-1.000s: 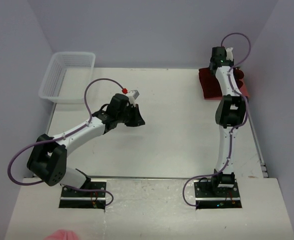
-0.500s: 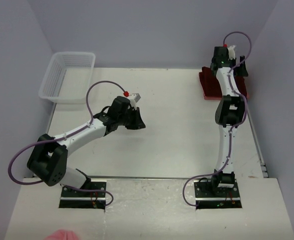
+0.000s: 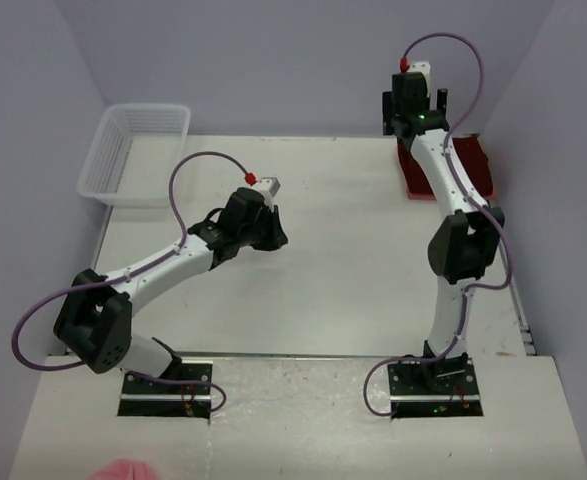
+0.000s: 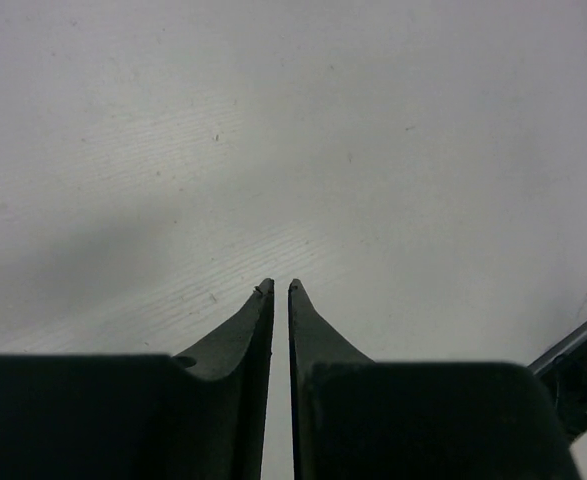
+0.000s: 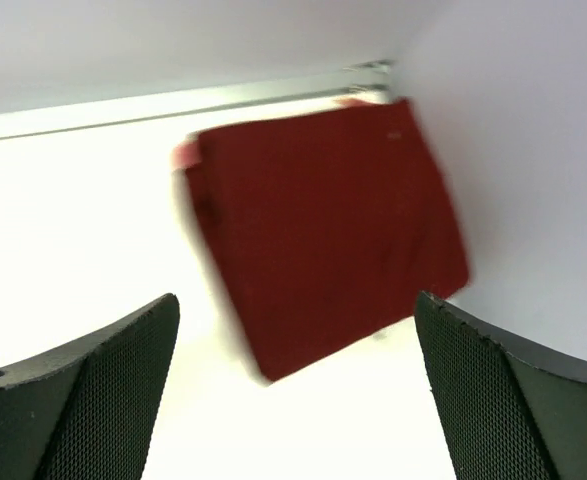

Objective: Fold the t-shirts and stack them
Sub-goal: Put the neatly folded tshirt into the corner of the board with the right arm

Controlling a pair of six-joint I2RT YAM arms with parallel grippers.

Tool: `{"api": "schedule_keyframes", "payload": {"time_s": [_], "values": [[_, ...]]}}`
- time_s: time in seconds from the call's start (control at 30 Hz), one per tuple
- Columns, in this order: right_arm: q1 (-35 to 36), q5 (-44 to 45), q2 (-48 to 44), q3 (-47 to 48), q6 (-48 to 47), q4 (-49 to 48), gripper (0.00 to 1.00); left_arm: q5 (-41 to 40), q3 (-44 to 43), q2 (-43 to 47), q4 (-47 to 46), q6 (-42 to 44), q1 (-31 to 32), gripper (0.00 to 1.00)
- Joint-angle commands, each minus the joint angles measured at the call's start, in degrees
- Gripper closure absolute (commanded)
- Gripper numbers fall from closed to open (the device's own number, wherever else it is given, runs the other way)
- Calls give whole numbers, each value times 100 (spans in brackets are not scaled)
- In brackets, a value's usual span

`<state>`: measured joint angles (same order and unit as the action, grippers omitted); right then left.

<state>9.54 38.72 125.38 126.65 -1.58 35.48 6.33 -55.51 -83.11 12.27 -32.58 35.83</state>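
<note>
- Right tool [image 5: 295, 300]: a second ago it was closed and low over the cloth. Now its fingers stand as wide as they go with nothing between them, and it has risen toward the far wall.
- Maroon t-shirt [image 5: 333, 220]: released, it lies as a flat folded rectangle in the far right corner of the worktop [image 3: 353, 260], close to the right wall. It is below and to the right of the open tool and apart from it.
- Pink edge [image 5: 185, 155]: a paler strip shows at the left rim of the maroon fold. It is blurred, but is probably the second t-shirt lying underneath.
- Reading for the task: the fold looks placed and let go, so the stack appears complete or nearly so.
- Left tool [image 4: 280, 288]: little changed, with fingers almost touching and holding nothing. It hovers over bare worktop left of centre.
- Surface: matte white, faintly scuffed, with a metal strip along the edges.
- Room: plain pale lilac walls [image 3: 273, 60] enclose the far and side edges. A white mesh basket [image 3: 133, 150] sits in the far left corner, well apart from the t-shirts.
</note>
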Motion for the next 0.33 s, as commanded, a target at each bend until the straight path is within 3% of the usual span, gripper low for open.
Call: {"api": "schedule_keyframes", "payload": {"time_s": [0.0, 0.1, 0.23, 0.3], "values": [[65, -1673, -1269, -736, 1142, -190, 1, -623, -312, 339, -128, 418, 152, 89], [267, -2095, -1796, -1761, 1318, -550, 1, -1456, -198, 716, -461, 542, 248, 88], [364, -2798, -2684, -3152, 1406, -1514, 1, -1977, -276, 972, -454, 691, 266, 87], [382, -2792, -3072, -3522, 1494, -1484, 1, -2170, -250, 1112, -462, 735, 266, 82]]}}
